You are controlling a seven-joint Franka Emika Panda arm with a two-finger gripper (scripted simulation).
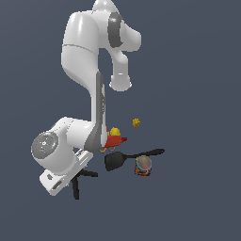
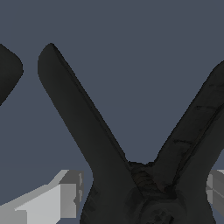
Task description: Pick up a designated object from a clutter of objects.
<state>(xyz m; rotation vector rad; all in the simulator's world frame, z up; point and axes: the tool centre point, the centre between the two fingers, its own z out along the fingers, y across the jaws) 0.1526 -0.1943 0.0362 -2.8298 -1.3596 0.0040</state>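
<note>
The designated object, a black spring clamp (image 1: pixel 81 180), lies on the floor at the exterior view's lower left, its two handles sticking out from under the white hand. In the wrist view the clamp (image 2: pixel 105 148) fills the frame as a V, with its pivot low in the picture. My gripper (image 2: pixel 144 197) is down over the pivot end. One grey finger (image 2: pixel 65 194) stands on each side of the clamp's body, close to it. The jaws are wide apart, so the gripper reads as open. The clamp's red tip is hidden.
The rest of the clutter of objects lies to the exterior view's right: a black spatula (image 1: pixel 127 157), a colourful can (image 1: pixel 143 166), a red toy (image 1: pixel 114 139) with a yellow one (image 1: pixel 115 132) on it, and a small yellow piece (image 1: pixel 136 123). A dark rounded shape (image 2: pixel 8 72) shows at the wrist view's edge.
</note>
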